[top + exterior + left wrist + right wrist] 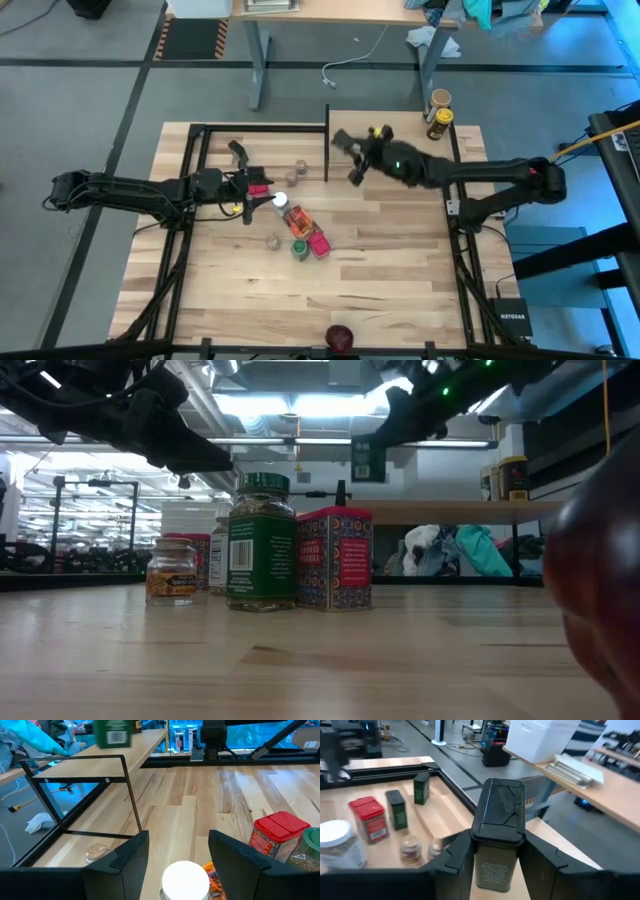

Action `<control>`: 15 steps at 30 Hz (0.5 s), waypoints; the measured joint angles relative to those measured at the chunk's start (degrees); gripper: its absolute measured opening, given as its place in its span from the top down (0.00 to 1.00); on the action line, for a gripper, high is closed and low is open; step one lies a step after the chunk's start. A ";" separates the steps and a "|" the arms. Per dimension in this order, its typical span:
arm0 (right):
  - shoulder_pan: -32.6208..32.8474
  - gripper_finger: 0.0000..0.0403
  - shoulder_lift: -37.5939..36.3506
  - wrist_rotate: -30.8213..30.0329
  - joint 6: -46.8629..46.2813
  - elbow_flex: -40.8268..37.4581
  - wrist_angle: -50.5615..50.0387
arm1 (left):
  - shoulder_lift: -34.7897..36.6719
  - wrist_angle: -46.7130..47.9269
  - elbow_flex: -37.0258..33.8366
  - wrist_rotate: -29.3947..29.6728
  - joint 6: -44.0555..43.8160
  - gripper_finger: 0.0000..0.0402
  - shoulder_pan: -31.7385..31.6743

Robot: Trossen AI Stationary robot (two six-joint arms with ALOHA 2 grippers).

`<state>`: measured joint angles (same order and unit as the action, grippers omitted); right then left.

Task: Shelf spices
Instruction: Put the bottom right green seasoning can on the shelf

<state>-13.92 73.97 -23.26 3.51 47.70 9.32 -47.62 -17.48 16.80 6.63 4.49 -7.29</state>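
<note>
My right gripper [350, 157] hangs above the table's far middle, beside the black post of the shelf [265, 127], and is shut on a dark green tin with a black lid [499, 820]. The other spices stand on the table: a white-capped bottle [280, 200], an orange packet [297, 220], a pink-red box [318, 243], a green-lidded jar [299, 248] and small jars [296, 172]. My left gripper [179, 852] is open at the left. Its fingers stand on either side of the bottle's white cap [185, 880], just above it. My right gripper pinches the tin between its two fingers [455, 855], on two opposite sides of the body [481, 865] just under the lid. The fingers come nearly level, slanting a little down, from the table's right. The tin stands upright in the hold, lifted clear of the table.
Two jars [438, 112] stand on the shelf, at the table's far right corner. A dark red round thing [340, 337] lies at the near edge and fills the right of the low view. The shelf's thin black frame [80, 779] stands over a small jar [97, 851]. Bare tabletop lies at the near right.
</note>
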 joint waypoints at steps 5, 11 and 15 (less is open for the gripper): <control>-10.37 0.67 0.34 9.73 -0.15 -0.01 0.85 | 0.00 -0.10 0.00 0.00 0.38 0.50 0.00; -18.23 0.67 1.11 21.19 -0.20 0.00 2.30 | -0.02 -1.61 0.00 0.00 1.02 0.50 0.00; -20.04 0.67 2.96 27.11 -0.20 0.00 4.30 | -0.02 -1.73 0.00 0.00 1.51 0.50 0.00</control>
<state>-33.96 76.93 3.85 3.31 47.70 13.62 -47.64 -19.22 16.80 6.63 6.00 -7.29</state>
